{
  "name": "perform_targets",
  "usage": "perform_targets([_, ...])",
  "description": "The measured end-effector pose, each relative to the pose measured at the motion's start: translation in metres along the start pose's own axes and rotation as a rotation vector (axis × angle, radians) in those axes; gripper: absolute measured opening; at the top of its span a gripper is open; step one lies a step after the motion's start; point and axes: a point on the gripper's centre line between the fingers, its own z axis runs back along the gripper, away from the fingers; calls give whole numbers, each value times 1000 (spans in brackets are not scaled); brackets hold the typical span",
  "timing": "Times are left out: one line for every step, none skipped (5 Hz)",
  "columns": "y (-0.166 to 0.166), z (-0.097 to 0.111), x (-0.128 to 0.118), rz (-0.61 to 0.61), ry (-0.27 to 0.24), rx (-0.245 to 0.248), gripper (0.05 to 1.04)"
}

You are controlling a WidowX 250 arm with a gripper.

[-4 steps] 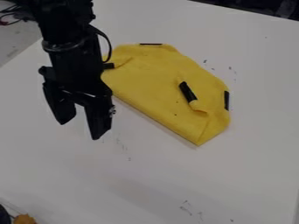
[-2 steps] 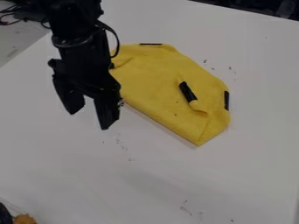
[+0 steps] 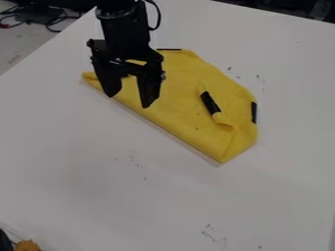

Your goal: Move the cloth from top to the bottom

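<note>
1. Yellow soft cloth (image 3: 190, 108) lies on the far part of the broad white desk (image 3: 98, 186), between the left edge and the middle. From where I'm standing, it's spread out but with folded edges, one long, fairly straight side slanting from a tip towards the desk's left edge down to a corner nearer the desk's middle.

2. There are dark strips on it: a thin one (image 3: 169, 49) along the side towards the desk's far edge, another (image 3: 254, 112) on the side towards the right edge, and a short black one (image 3: 210, 103) further in, beside a small raised crease.

3. The black two-finger gripper (image 3: 128, 101) hangs over the left part of the cloth, close to that long slanting side, with the black robot arm (image 3: 124, 24) above it.

4. Its fingers (image 3: 150, 90) stand wide apart and point down, with yellow fabric visible between them and nothing gripped. I can't tell whether the tips touch the cloth.

5. Small dark marks (image 3: 134, 157) speckle the desk on the near side of the cloth.

6. Past the desk's left edge, loose black cables (image 3: 59, 18) trail over a grey surface. Down by the near left, there's a small orange-brown object (image 3: 27, 245), only partly visible, just beside a dark rounded shape (image 3: 5, 242).
</note>
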Motion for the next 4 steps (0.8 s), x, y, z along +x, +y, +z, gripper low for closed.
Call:
perform_targets([16,-18,45,64,25,30,1000])
perform_targets([23,-42,82,67,-13,44,1000])
perform_targets([29,-64,104,71,-28,44,1000])
perform_targets([31,-81,118,61,-13,27,1000])
